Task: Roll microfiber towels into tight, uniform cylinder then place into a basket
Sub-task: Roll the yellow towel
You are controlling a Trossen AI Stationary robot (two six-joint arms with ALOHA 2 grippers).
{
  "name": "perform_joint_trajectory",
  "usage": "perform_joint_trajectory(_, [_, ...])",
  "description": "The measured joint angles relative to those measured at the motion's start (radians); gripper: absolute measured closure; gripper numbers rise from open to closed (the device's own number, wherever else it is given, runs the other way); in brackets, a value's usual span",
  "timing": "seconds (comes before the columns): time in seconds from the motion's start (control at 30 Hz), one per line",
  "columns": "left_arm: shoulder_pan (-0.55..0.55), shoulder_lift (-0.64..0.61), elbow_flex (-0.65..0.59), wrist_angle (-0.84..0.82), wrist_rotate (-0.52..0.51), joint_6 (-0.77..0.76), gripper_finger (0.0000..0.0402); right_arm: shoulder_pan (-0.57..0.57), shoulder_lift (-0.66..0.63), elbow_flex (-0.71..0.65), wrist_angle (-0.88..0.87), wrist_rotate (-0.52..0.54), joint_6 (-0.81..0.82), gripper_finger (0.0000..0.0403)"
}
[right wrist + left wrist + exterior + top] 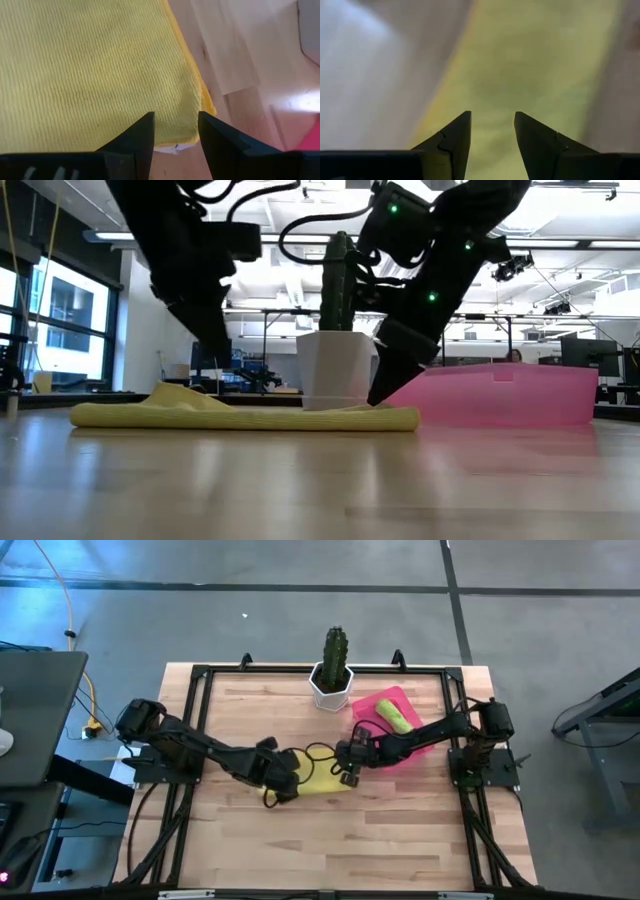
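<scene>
A yellow microfiber towel (322, 781) lies spread flat on the wooden table between my two grippers. In the low view its left end (165, 394) is humped up a little. My left gripper (492, 117) hangs open above that left part, clear of it (222, 352). My right gripper (175, 117) is open over the towel's right edge, by a corner with a white label (165, 148). A lime green towel (395, 716) lies rolled in the pink basket (385, 693) at the back right. My right gripper's open fingertips (378, 395) slant down from the table's right to the yellow towel's top, just inside its right edge (187, 125). Whether they touch the cloth, I cannot tell. The towel lies flat on the table there.
A white pot with a cactus (332, 680) stands at the back middle, just left of the basket. A black frame rail (190, 740) runs around the tabletop. A dark cable loop (315, 752) hangs over the towel's far side. Bare wood stretches toward the near edge.
</scene>
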Motion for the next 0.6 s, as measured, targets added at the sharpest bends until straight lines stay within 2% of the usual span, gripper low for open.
perform_joint_trajectory(0.13, [-0.001,0.022,-0.061,0.214,0.048,0.022,0.0261,-0.009,0.000,0.000,0.000,-0.003,-0.056,0.0258])
perform_joint_trajectory(0.23, [0.003,0.043,-0.090,0.283,0.057,-0.013,0.0261,-0.013,0.000,0.000,0.000,-0.011,-0.105,0.0258])
perform_joint_trajectory(0.4, [0.007,0.095,-0.097,0.279,0.080,-0.089,0.0261,-0.016,0.000,0.000,0.001,-0.014,-0.170,0.0258])
perform_joint_trajectory(0.6, [0.006,0.160,-0.093,0.284,0.126,-0.146,0.0261,-0.021,0.000,0.000,0.008,-0.077,-0.178,0.0258])
